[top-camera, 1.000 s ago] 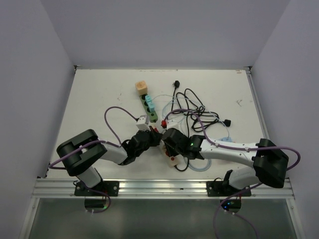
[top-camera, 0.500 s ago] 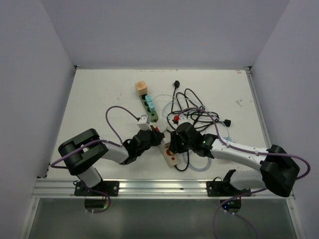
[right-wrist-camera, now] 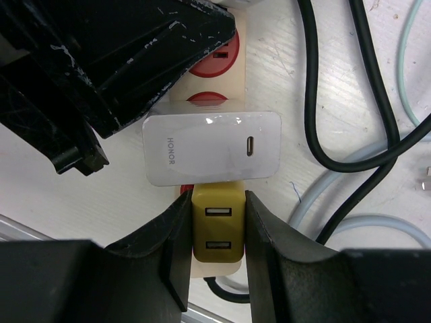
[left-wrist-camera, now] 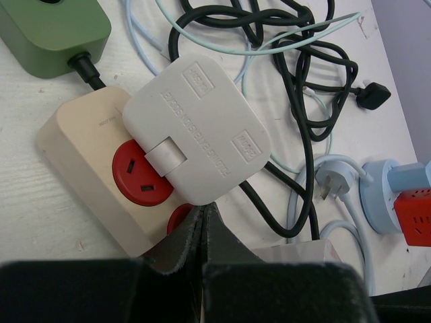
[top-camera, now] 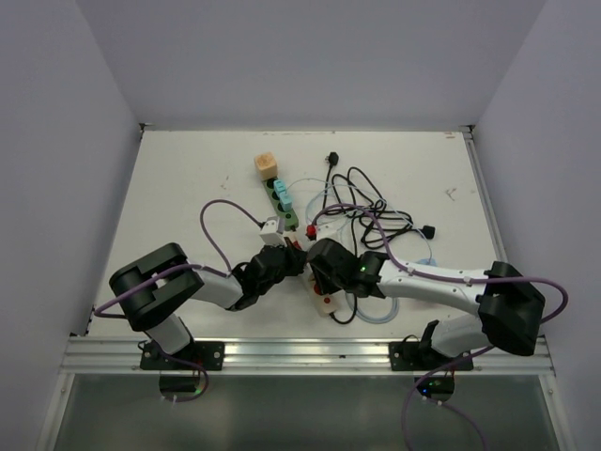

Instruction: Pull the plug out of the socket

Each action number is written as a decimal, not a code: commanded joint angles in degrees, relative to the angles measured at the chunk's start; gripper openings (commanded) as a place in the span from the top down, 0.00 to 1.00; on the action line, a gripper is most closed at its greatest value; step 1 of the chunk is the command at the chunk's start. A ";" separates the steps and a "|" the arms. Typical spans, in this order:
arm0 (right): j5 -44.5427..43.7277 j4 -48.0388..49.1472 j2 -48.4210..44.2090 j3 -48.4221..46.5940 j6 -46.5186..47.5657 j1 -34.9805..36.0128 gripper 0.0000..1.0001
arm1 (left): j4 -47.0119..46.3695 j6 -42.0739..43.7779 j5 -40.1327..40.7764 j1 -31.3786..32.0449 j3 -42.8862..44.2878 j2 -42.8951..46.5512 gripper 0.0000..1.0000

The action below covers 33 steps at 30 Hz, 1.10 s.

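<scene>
A beige power strip (left-wrist-camera: pixel 81 155) with red sockets (left-wrist-camera: pixel 141 175) lies on the table. In the right wrist view my right gripper (right-wrist-camera: pixel 217 202) is shut on a small yellow USB plug (right-wrist-camera: pixel 217 232) at the end of the strip (right-wrist-camera: pixel 236 50). Whether its pins sit in the socket is hidden. A white HONOR charger (right-wrist-camera: pixel 212 148) sits in the socket just beyond it. My left gripper (left-wrist-camera: pixel 202 210) is shut with nothing in it, tips on the strip beside a big white adapter (left-wrist-camera: pixel 199 134). From above, both grippers (top-camera: pixel 289 263) (top-camera: pixel 326 272) meet over the strip (top-camera: pixel 326 303).
A green power strip (top-camera: pixel 284 209) carrying a teal plug (top-camera: pixel 281 191) lies behind, with an orange block (top-camera: pixel 267 166) at its far end. Tangled black cables (top-camera: pixel 366 211) and pale cables (left-wrist-camera: pixel 296 161) spread to the right, beside a blue round adapter (left-wrist-camera: pixel 387 195).
My right arm swung out to the right half a second ago and has come back to about where it was, still closed on the yellow plug. The left arm has not moved.
</scene>
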<state>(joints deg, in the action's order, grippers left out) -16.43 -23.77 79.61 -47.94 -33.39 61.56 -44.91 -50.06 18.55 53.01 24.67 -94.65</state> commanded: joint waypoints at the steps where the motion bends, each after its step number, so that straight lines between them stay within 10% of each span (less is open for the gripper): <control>1: 8.76 8.29 -4.63 -1.99 -3.00 1.38 1.00 | 18.80 2.60 2.90 0.51 -1.46 -5.02 1.00; 9: 25.48 17.35 -12.46 9.44 -6.34 -13.22 1.00 | 18.80 2.60 2.99 0.60 -1.55 -5.02 1.00; 26: 6.24 3.03 -1.66 -7.25 -0.54 2.33 1.00 | 20.12 2.51 3.69 1.13 -0.41 -5.81 1.00; 33: 13.50 7.14 -5.95 -2.69 -1.68 -1.34 1.00 | 20.12 2.51 3.78 1.21 -0.50 -5.72 1.00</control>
<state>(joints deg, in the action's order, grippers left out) -14.70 -26.96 79.29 -49.01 -32.32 60.53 -43.33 -50.41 18.90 53.82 26.28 -95.31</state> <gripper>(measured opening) 0.348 0.003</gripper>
